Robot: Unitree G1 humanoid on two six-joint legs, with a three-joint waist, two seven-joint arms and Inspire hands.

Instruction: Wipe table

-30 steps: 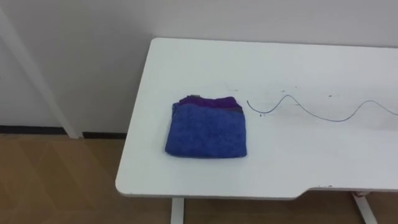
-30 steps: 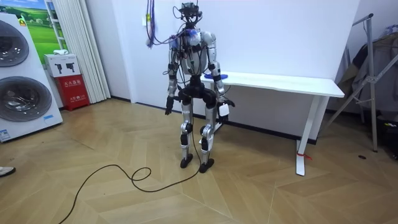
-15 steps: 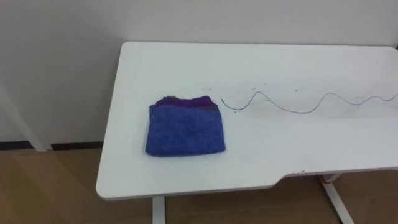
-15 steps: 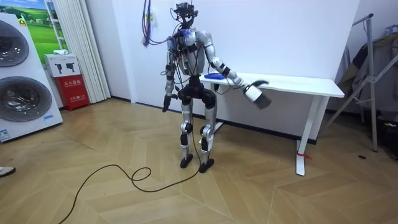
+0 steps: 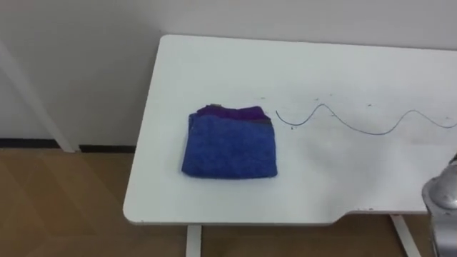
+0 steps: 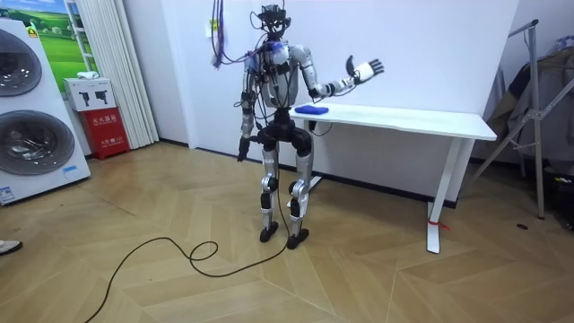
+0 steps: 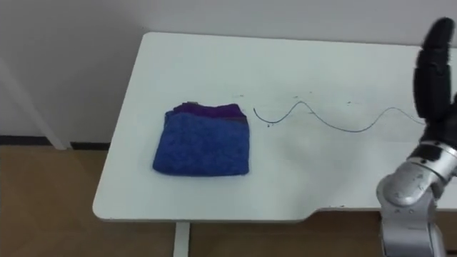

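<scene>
My right hand [image 7: 434,75] is nearest, raised at about 3 o'clock over the desk [image 7: 321,185], with its fingers [image 7: 437,50] straight and apart and nothing in them. The cloth [image 7: 203,143] lies folded flat near the desk's left end, blue with purple along its far edge, well apart from that hand. A pen squiggle [image 7: 321,118] starts at the cloth's 2 o'clock and runs right. In the room view my left hand [image 6: 241,154] hangs by my hip, and I cannot tell how its fingers stand.
</scene>
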